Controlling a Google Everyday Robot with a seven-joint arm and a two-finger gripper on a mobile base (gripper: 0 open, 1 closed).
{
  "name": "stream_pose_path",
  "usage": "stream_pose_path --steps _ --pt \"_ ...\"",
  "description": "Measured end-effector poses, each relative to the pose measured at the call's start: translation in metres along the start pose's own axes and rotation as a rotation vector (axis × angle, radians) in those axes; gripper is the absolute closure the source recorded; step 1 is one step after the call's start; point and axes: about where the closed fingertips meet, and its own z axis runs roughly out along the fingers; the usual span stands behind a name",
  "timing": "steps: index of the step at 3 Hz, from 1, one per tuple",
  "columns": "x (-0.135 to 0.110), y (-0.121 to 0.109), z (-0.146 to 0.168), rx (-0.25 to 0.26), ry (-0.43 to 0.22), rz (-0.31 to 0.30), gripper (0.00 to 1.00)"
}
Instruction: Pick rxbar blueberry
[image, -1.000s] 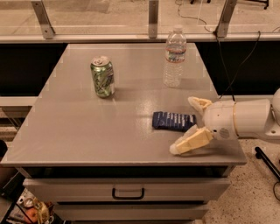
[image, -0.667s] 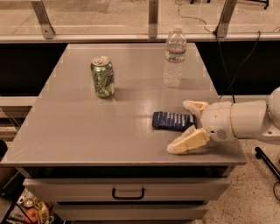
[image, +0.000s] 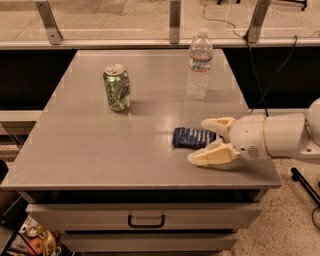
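Note:
The rxbar blueberry (image: 190, 137) lies flat on the grey table (image: 100, 145), right of centre near the front edge. It is dark navy with white text. My gripper (image: 205, 141) comes in from the right, low over the table. It is open, with one cream finger behind the bar's right end and the other in front of it. The bar's right end sits between the fingers and is partly hidden by them.
A green soda can (image: 117, 87) stands at the middle left. A clear water bottle (image: 199, 65) stands behind the bar at the back right. A drawer with a handle (image: 146, 220) is below the tabletop. A cable hangs at the right.
My gripper has moved left toward the bar, so its fingers now straddle the bar's right end. The bar, can and bottle have not moved.

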Motion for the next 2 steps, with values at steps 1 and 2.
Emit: stream_pose_path --steps 1,2 --pt "-0.0043 -0.0003 -0.0025 0.000 0.000 0.000 0.87" --pt "-0.0050 -0.0002 -0.0027 0.000 0.000 0.000 1.00"
